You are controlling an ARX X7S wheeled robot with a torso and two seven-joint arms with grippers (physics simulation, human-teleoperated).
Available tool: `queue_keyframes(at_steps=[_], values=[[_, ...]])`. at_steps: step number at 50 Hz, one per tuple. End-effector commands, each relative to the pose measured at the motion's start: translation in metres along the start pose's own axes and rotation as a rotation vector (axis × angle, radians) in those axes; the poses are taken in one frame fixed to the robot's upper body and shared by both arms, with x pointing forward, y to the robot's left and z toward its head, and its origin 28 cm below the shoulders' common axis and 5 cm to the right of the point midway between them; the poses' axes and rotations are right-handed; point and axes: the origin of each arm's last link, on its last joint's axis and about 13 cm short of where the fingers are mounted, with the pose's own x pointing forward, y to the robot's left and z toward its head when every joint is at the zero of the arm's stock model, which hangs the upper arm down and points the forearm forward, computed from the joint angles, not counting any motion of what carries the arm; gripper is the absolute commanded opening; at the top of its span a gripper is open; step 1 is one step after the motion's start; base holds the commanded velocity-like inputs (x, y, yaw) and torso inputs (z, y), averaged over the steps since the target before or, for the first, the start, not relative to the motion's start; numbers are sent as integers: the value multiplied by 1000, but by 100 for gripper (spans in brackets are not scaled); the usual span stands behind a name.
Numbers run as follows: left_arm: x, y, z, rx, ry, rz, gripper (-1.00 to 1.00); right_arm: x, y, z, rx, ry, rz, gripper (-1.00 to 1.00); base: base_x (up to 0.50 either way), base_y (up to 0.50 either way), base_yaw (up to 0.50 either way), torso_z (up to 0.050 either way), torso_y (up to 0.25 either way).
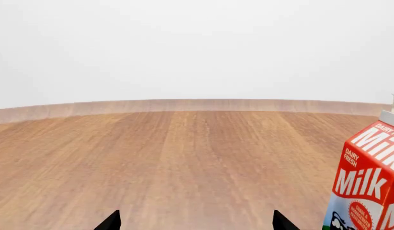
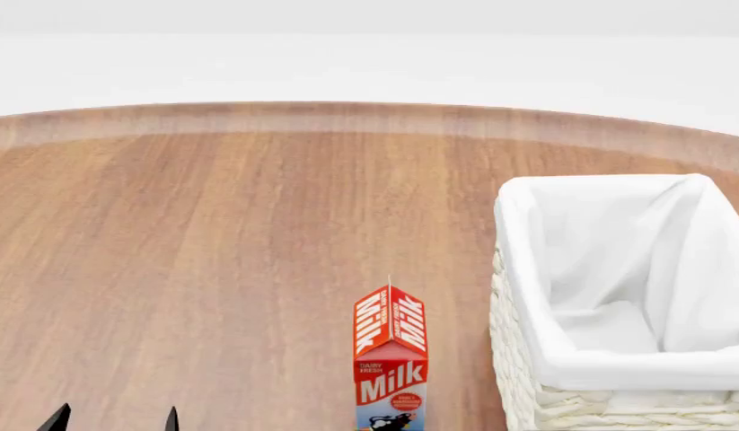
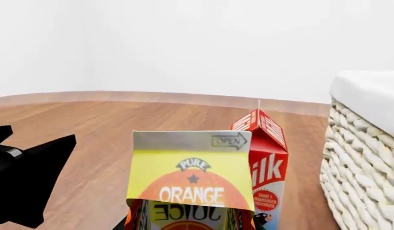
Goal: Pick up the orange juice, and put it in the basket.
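Note:
The orange juice (image 3: 191, 184) is a yellow-green carton with orange panels, very close in the right wrist view, in front of the red milk carton (image 3: 268, 163). My right gripper (image 3: 190, 226) sits around its lower part, with the fingers pressed to its sides and mostly hidden. The juice and the right gripper are out of the head view. The cream wicker basket (image 2: 531, 269) with a white liner stands at the right and also shows in the right wrist view (image 3: 366, 158). My left gripper (image 2: 114, 422) is open and empty at the near left; it also shows in the left wrist view (image 1: 197, 224).
The milk carton (image 2: 390, 359) stands upright just left of the basket; it also shows in the left wrist view (image 1: 369, 187). The round wooden table (image 2: 225, 233) stretches far and left. My left arm's dark end (image 3: 28, 177) shows beside the juice.

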Motion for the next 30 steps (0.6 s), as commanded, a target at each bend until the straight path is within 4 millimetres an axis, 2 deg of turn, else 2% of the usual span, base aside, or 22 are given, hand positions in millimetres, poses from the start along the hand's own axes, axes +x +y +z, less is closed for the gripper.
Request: queue_keyframes(at_steps=[1, 14, 30], values=[[0, 0, 0, 0, 0, 0, 100, 1, 0, 13, -33, -55, 2, -100, 0, 0, 0, 0, 0], [0, 0, 0, 0, 0, 0, 100, 2, -2, 22, -31, -82, -10, -100, 0, 0, 0, 0, 1], [0, 0, 0, 0, 0, 0, 100, 4, -5, 42, -25, -131, -28, -100, 0, 0, 0, 0, 1]])
